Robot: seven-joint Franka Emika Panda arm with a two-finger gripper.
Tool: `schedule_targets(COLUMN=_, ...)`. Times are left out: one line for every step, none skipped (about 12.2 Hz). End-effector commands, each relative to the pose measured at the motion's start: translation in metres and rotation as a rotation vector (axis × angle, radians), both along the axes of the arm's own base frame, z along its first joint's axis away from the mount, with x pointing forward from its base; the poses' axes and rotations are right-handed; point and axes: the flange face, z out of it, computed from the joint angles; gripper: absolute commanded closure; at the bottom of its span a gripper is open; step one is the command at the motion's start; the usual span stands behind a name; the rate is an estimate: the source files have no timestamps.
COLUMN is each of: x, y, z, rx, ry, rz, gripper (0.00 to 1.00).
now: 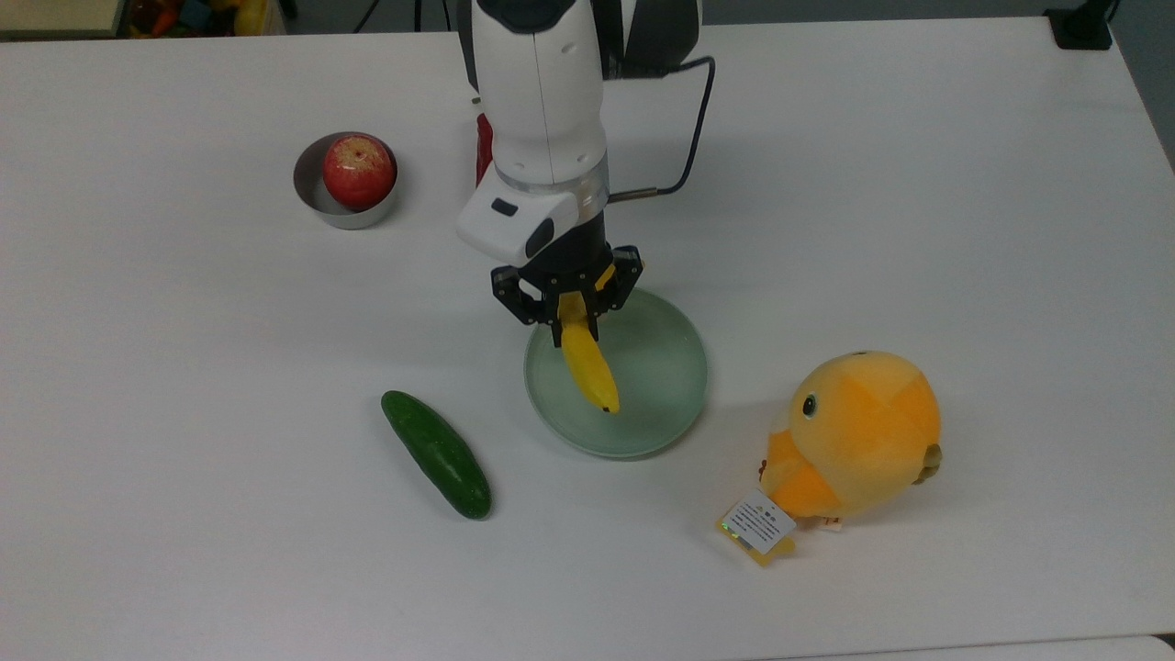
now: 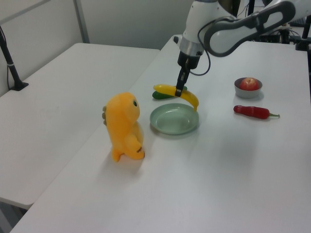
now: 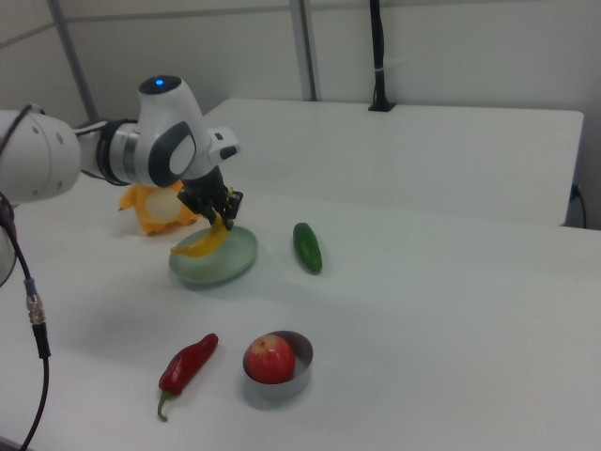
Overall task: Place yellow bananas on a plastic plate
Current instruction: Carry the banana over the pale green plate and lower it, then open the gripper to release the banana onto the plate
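My gripper (image 1: pixel 567 321) (image 2: pixel 180 90) (image 3: pixel 222 219) is shut on the yellow banana (image 1: pixel 587 365) (image 2: pixel 177 92) (image 3: pixel 200 242), gripping it near its middle. The banana hangs tilted in the air above the pale mint-green plastic plate (image 1: pixel 657 395) (image 2: pixel 171 122) (image 3: pixel 218 263). In the top view its free end reaches toward the plate's centre while the arm hides the other half. In the left view the banana floats a little above the plate's far rim.
A dark green cucumber (image 1: pixel 436 453) (image 3: pixel 307 246) lies at the plate's left in the top view. An orange plush dinosaur (image 1: pixel 854 435) (image 2: pixel 123 126) stands at its right. A grey metal cup with a red apple (image 1: pixel 357 172) (image 3: pixel 270 360) and a red chili pepper (image 2: pixel 251 111) (image 3: pixel 188 366) lie farther off.
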Motion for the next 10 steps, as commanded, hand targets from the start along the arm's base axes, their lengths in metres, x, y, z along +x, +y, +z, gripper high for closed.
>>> schedule_targets(x=0.014, y=0.016, z=-0.025, rx=0.024, ry=-0.052, rz=0.011, gripper=0.77)
schedule_targets(x=0.017, y=0.017, z=-0.037, rx=0.029, ry=-0.064, rz=0.009, gripper=0.77)
schedule_targets(x=0.018, y=0.018, z=-0.045, rx=0.03, ry=-0.063, rz=0.01, gripper=0.76)
schedule_targets(x=0.018, y=0.019, z=-0.052, rx=0.03, ry=-0.055, rz=0.008, gripper=0.76)
schedule_targets(x=0.018, y=0.018, z=-0.057, rx=0.032, ry=-0.046, rz=-0.003, gripper=0.75)
schedule_targets(x=0.018, y=0.019, z=-0.058, rx=0.031, ry=-0.045, rz=-0.001, gripper=0.75)
schedule_targets(x=0.018, y=0.019, z=-0.058, rx=0.032, ry=-0.044, rz=-0.002, gripper=0.73)
schedule_targets(x=0.018, y=0.019, z=-0.058, rx=0.035, ry=-0.044, rz=-0.005, gripper=0.65)
schedule_targets(x=0.018, y=0.018, z=-0.058, rx=0.036, ry=-0.044, rz=-0.006, gripper=0.52)
schedule_targets(x=0.018, y=0.018, z=-0.058, rx=0.038, ry=-0.043, rz=-0.008, gripper=0.24)
